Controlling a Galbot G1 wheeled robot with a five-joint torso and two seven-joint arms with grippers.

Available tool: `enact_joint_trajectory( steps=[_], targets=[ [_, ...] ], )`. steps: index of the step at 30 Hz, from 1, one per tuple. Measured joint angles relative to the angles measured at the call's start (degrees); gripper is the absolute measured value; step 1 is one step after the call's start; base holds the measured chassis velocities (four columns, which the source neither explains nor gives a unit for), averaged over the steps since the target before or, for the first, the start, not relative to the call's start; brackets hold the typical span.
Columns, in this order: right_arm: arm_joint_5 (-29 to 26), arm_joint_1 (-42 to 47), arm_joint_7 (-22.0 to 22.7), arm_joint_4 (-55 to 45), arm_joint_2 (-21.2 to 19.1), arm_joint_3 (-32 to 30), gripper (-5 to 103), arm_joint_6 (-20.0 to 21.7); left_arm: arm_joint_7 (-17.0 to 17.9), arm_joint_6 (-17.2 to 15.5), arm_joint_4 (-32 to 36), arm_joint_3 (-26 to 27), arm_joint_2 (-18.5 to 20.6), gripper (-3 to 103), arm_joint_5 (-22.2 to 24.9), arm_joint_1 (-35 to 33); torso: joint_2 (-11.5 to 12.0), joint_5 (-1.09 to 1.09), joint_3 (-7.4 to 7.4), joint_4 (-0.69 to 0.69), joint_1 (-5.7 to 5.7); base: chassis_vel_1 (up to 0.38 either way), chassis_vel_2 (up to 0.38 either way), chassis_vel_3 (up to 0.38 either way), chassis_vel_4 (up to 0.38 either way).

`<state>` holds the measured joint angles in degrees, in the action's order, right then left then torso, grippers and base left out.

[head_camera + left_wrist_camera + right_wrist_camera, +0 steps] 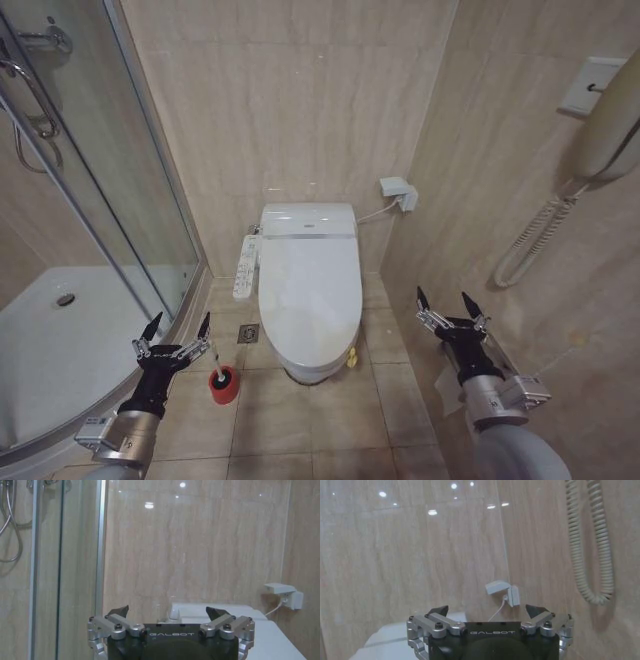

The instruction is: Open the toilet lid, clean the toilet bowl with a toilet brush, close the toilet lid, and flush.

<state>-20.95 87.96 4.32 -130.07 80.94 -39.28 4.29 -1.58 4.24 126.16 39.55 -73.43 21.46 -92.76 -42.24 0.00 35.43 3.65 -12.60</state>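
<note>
Toilet brush stands just beside the spread left end effector.

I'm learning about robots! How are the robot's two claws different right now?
The left gripper hangs above the floor next to the red cup with the toilet brush, beside the shower glass; the right gripper is on the other side of the closed toilet lid, near the wall with the coiled cord. The right one reaches a little farther forward. Both are open, empty and point ahead.
</note>
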Motion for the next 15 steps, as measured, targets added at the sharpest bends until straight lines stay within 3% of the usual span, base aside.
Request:
enact_joint_trajectory(
  steps=[9,15],
  targets=[
    [2.4,-0.3,2.5,0.1,-0.6,0.0,100,1.9,0.0,0.0,0.0,0.0,0.0,100,0.0,0.1,0.0,0.00,0.04,0.02,-0.11,-0.123,0.117,0.106,-0.104],
    [4.8,0.1,2.3,0.9,-1.5,0.6,100,2.7,0.0,0.0,0.0,0.0,0.0,100,0.0,0.0,0.0,0.00,0.01,0.00,-0.02,0.004,-0.027,-0.011,0.012]
  ],
)
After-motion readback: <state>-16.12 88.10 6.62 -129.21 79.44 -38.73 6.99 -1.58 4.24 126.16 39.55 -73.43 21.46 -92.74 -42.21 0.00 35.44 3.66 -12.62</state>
